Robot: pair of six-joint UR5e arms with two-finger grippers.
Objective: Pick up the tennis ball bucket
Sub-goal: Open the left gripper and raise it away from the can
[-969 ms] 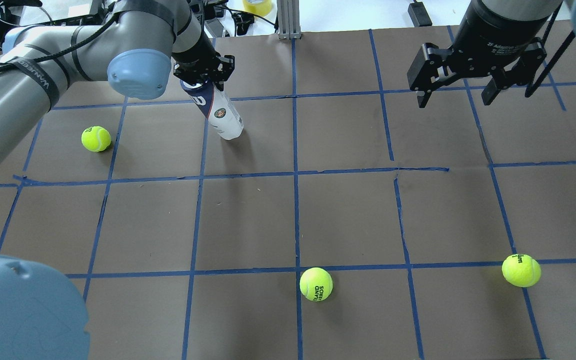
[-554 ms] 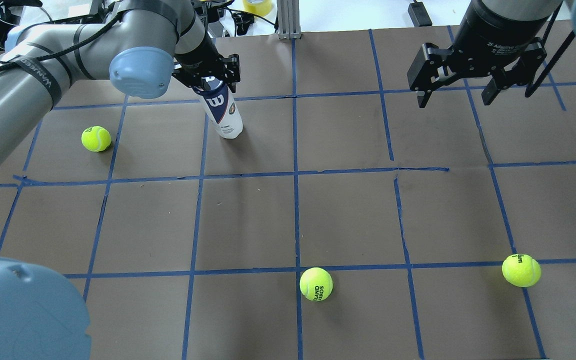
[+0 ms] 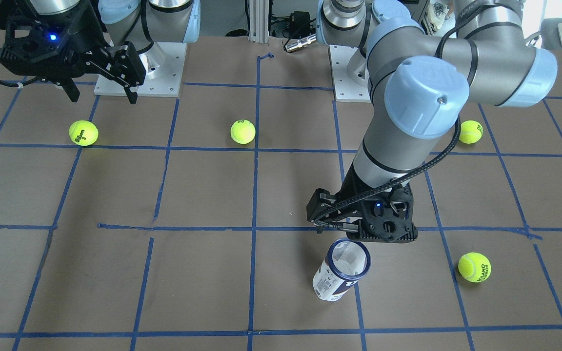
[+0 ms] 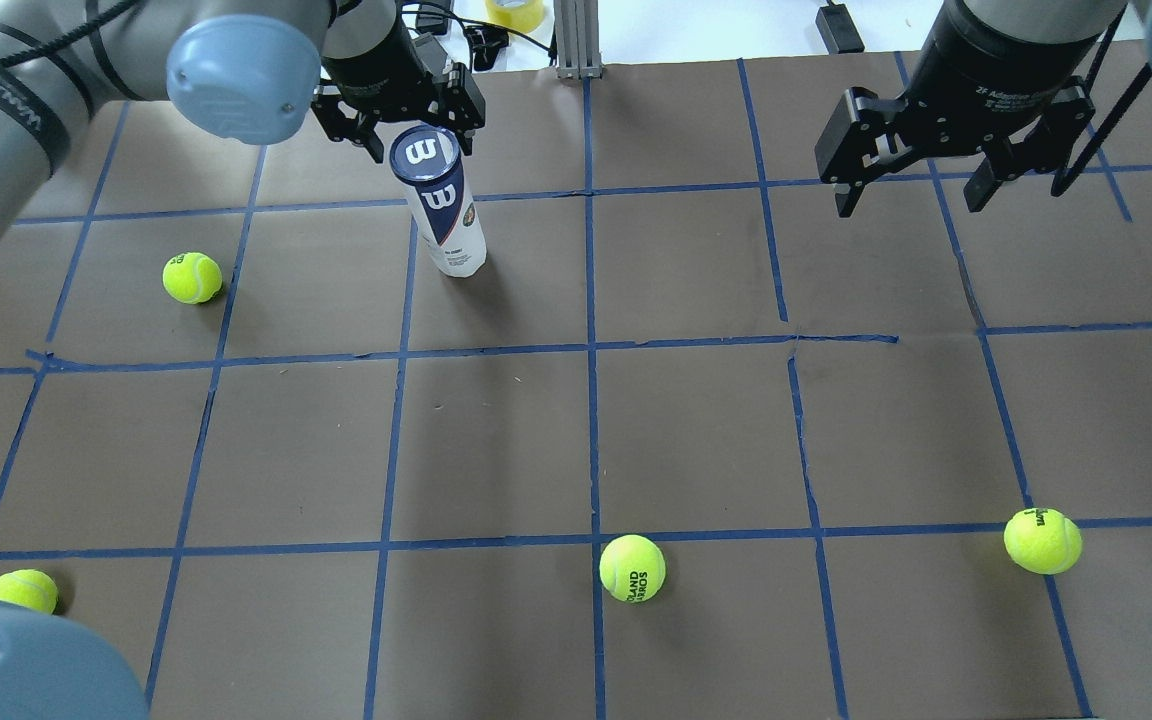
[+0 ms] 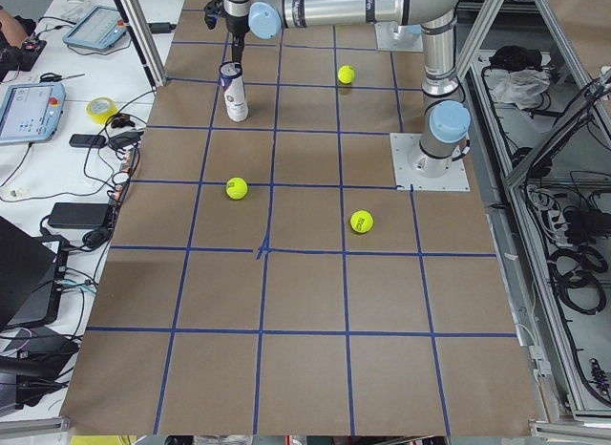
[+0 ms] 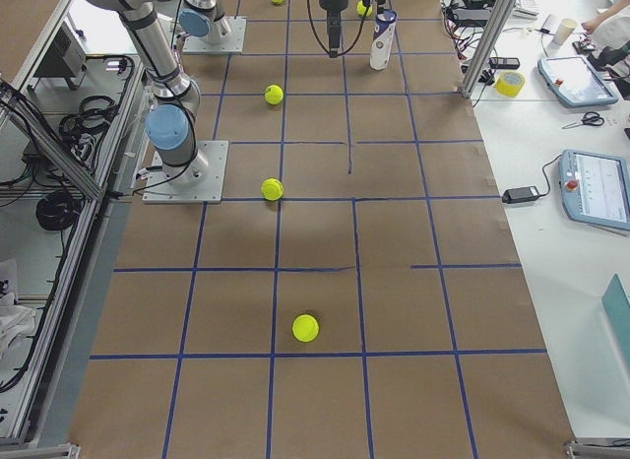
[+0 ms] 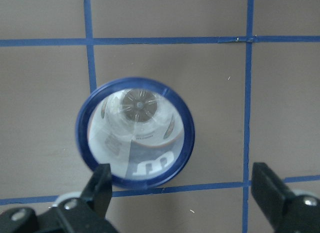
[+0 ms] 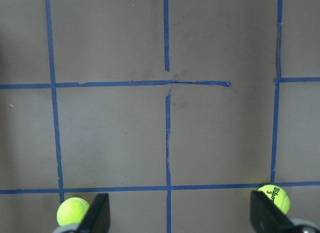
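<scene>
While the left gripper (image 7: 181, 178) hangs over it with both fingers spread wide and nothing held between them, the slim clear plastic tennis ball bucket (image 4: 441, 205), with its navy band, white W and white label, stands upright on its base on the brown paper-covered table (image 4: 696, 430). Bucket sits at the far side from the robot, on the left arm's half, base just beside a blue tape line (image 4: 399, 300)

Left wrist view: looking straight down through the bucket's clear navy-rimmed lid (image 7: 135, 133). Bucket lies off-centre, toward one finger (image 7: 100, 185); that fingertip overlaps the rim in the picture, but whether they touch cannot be told. Other finger well apart from it

Right gripper (image 4: 911, 195) hovers above the table on the opposite half, fingers apart, empty. Its wrist view shows bare paper and tape grid, with a yellow-green tennis ball (image 8: 72, 211) by each fingertip at the lower edge

Loose yellow-green balls on the table: one (image 4: 192, 277) near the bucket toward the left edge, three others (image 4: 632, 568) along the near row, all well apart from the bucket
</scene>
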